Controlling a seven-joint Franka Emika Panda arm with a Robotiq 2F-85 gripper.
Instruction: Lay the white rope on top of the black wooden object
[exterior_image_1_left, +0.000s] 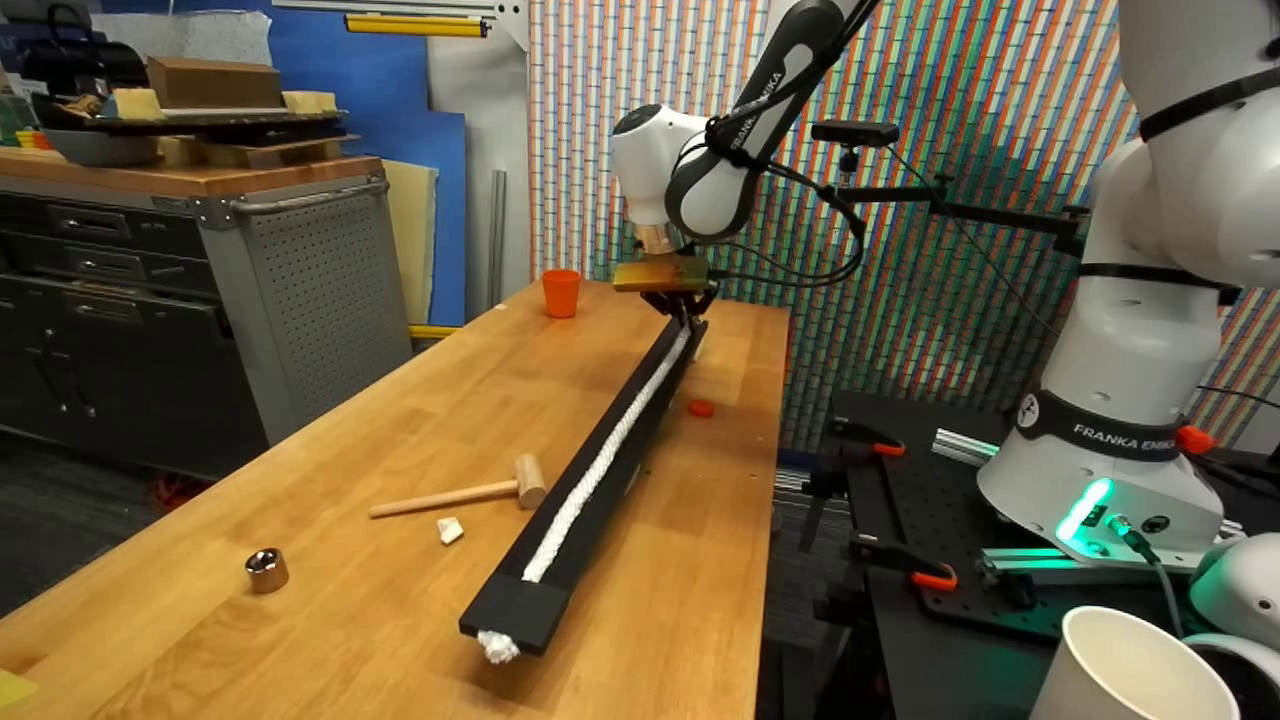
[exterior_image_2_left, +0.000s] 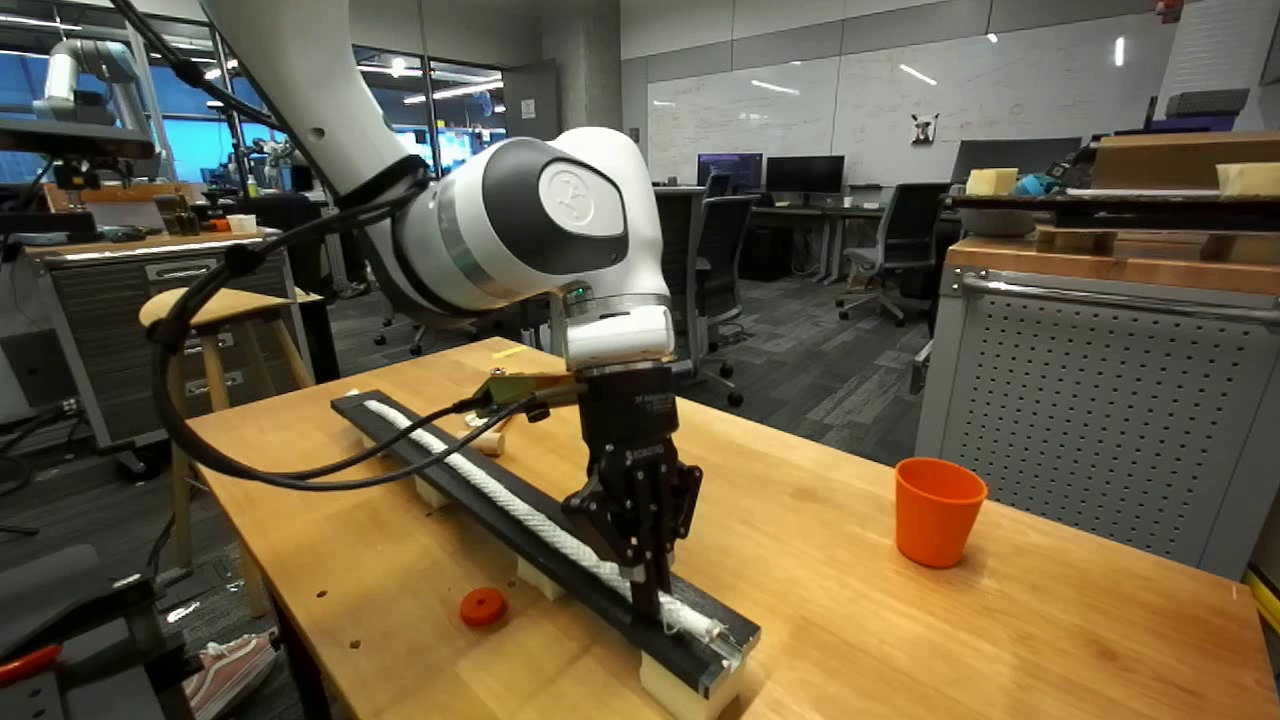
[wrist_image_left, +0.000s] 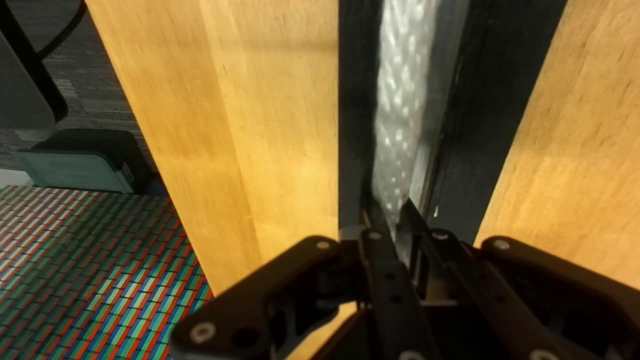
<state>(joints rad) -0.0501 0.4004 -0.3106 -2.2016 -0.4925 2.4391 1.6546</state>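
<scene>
The black wooden beam (exterior_image_1_left: 515, 608) runs along the table, and it also shows in an exterior view (exterior_image_2_left: 610, 602) and the wrist view (wrist_image_left: 482, 115). The white rope (exterior_image_1_left: 600, 465) lies lengthwise along a groove in its top, as seen also in an exterior view (exterior_image_2_left: 515, 507) and the wrist view (wrist_image_left: 402, 80). At one beam end a black section covers the rope and a frayed tip sticks out below. My gripper (wrist_image_left: 392, 215) points down near the opposite end, its fingers closed around the rope, fingertips at the beam's top (exterior_image_2_left: 648, 608). The rope's other tip lies just past the fingers.
Pale blocks (exterior_image_2_left: 690, 690) support the beam. A red disc (exterior_image_2_left: 483, 606) lies beside it. A wooden mallet (exterior_image_1_left: 450, 498), a white chunk (exterior_image_1_left: 450, 530) and a metal socket (exterior_image_1_left: 267, 570) lie on the opposite side. An orange cup (exterior_image_2_left: 937, 512) stands farther along the table.
</scene>
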